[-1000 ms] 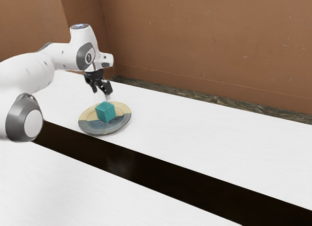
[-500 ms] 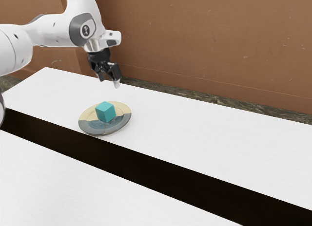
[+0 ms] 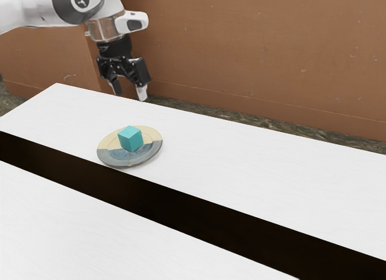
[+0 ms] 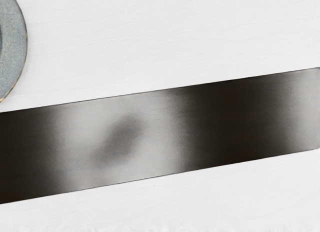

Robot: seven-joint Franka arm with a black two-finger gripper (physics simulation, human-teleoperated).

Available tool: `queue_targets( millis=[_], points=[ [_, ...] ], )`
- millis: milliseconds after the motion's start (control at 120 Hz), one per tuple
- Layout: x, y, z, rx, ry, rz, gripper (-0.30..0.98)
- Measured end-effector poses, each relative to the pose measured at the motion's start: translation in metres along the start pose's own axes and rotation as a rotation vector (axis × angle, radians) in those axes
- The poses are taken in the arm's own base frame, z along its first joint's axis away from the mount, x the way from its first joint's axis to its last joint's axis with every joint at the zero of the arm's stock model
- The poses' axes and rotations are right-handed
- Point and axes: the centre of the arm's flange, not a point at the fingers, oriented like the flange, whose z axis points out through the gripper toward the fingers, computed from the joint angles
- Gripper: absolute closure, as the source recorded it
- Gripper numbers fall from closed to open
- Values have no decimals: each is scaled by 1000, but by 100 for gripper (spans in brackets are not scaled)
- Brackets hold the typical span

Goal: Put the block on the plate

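One teal, cube-shaped block (image 3: 130,139) rests on a round, cream-and-blue-grey plate (image 3: 108,156); the plate lies on a white tabletop (image 3: 253,171) beside a long, dark strip (image 3: 181,211); a black two-finger gripper (image 3: 128,92) hangs well apart from the block, its fingers spread wide, holding nothing.

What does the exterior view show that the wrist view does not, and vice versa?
Exterior view: the teal block resting on the plate, the gripper with jaws apart, the brown wall.
Wrist view: a pale sheen with a darker smudge on the dark strip.
Both: the plate, partly cropped in the wrist view, the white table, the strip.
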Motion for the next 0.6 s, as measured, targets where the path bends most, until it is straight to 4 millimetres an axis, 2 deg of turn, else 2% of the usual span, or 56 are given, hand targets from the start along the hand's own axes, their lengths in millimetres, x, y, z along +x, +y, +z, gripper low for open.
queue_targets(
  millis=[133, 383, 600],
  points=[
    [-4, -3, 2, 0, -34, -47, 0],
    [0, -33, 13, 80, -63, -107, 0],
    [3, -35, 15, 118, -65, -120, 0]
  ],
)
